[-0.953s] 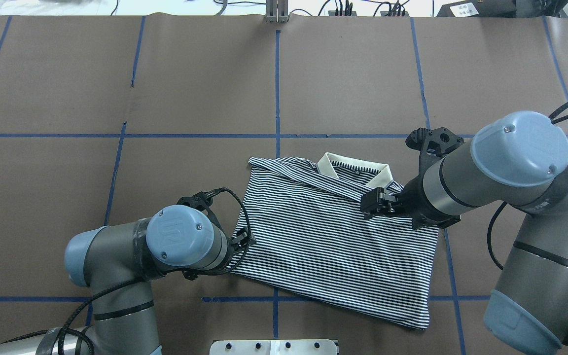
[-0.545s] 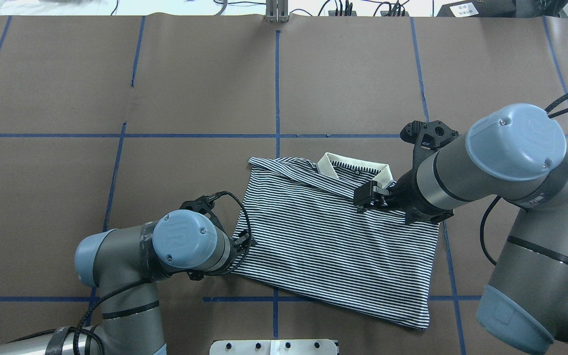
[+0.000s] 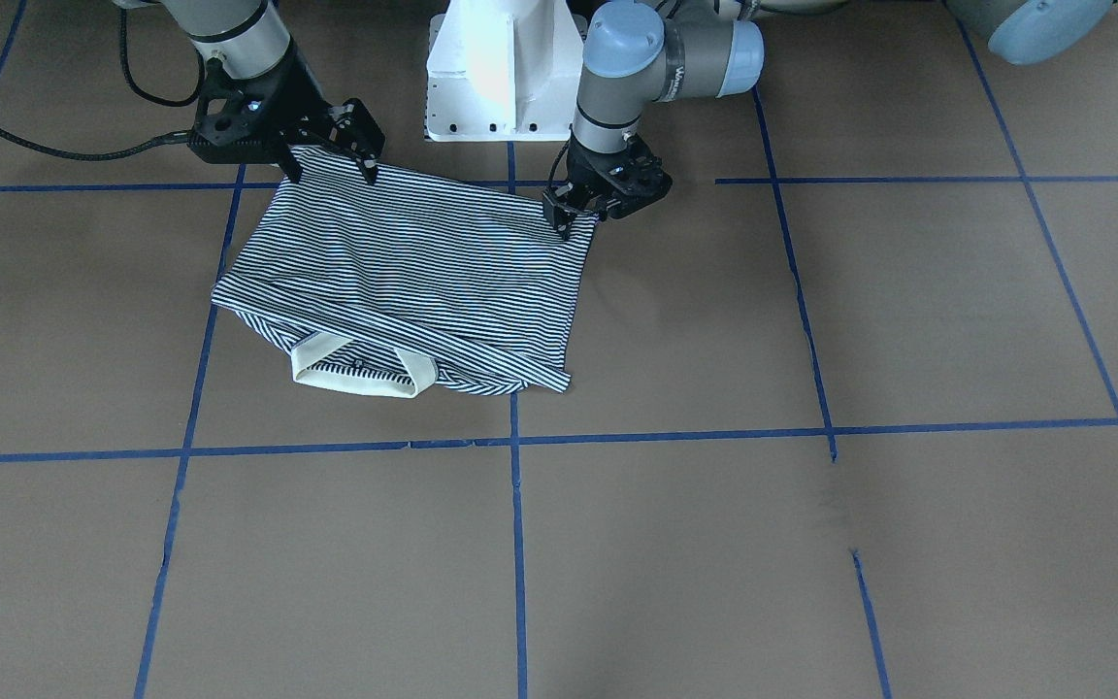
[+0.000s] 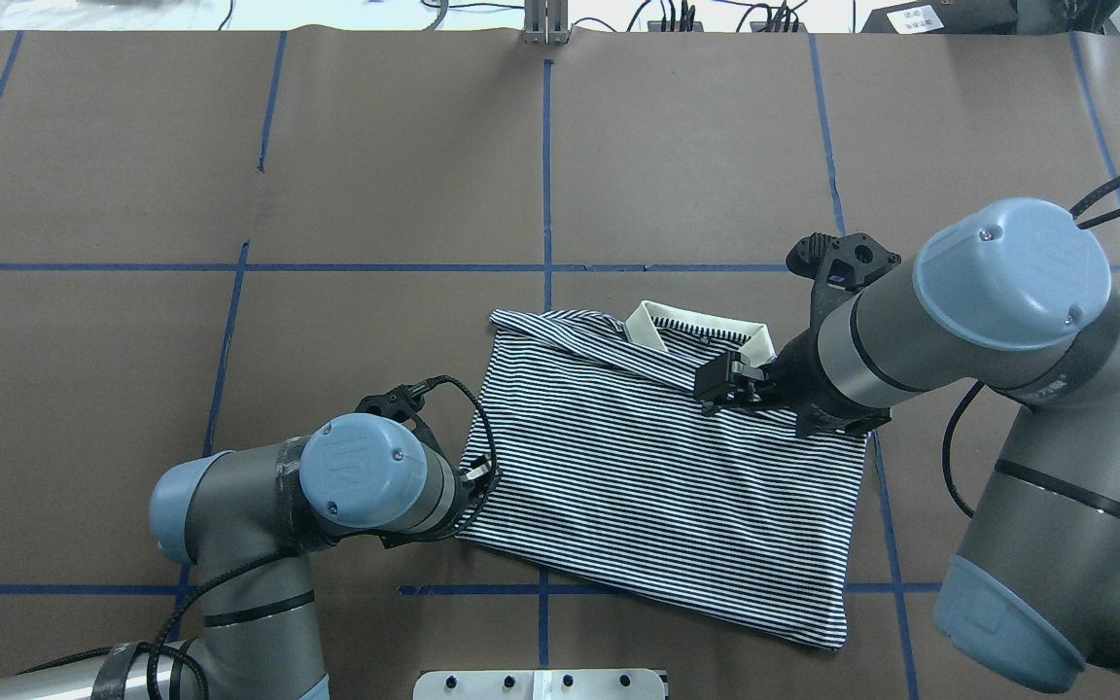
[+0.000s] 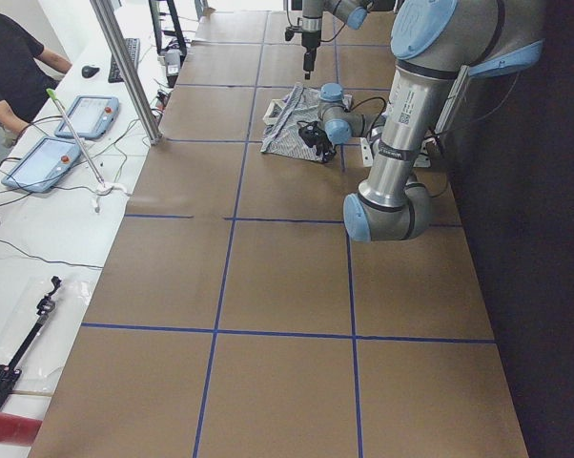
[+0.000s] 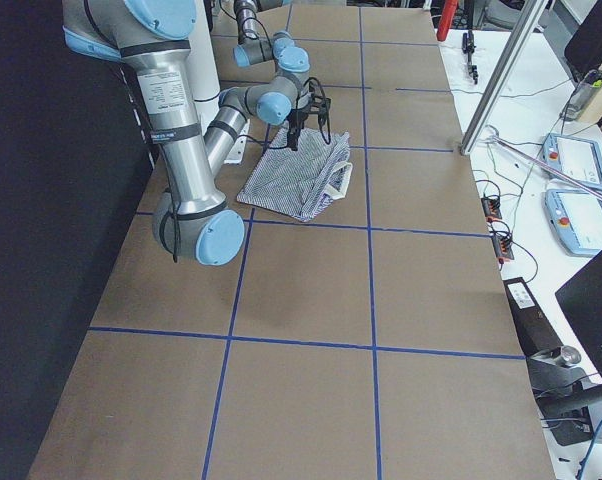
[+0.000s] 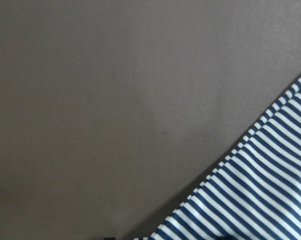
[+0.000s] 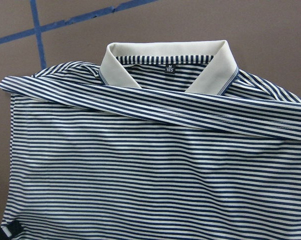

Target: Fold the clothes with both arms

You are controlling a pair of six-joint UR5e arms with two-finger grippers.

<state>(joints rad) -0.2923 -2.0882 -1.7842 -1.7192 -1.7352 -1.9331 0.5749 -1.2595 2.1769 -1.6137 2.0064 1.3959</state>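
Note:
The striped polo shirt (image 4: 657, 476) lies folded flat on the brown table, with its white collar (image 4: 701, 331) on the far side. It also shows in the front view (image 3: 404, 272) and fills the right wrist view (image 8: 150, 165). My right gripper (image 3: 331, 170) is open, its fingers spread over the shirt's edge near the collar end, and it also shows in the overhead view (image 4: 711, 389). My left gripper (image 3: 562, 216) has its jaws partly closed at the shirt's near-left edge (image 4: 482, 476). I cannot tell whether it pinches cloth. The left wrist view shows only a shirt edge (image 7: 270, 200).
The white pedestal base (image 3: 501, 68) stands just behind the shirt on the robot's side. Blue tape lines (image 4: 545, 175) grid the brown table cover. A metal post (image 4: 545, 24) stands at the far table edge.
My right gripper has moved a little left and away, further over the shirt toward the collar. My left arm has shifted slightly right. The shirt has not moved.

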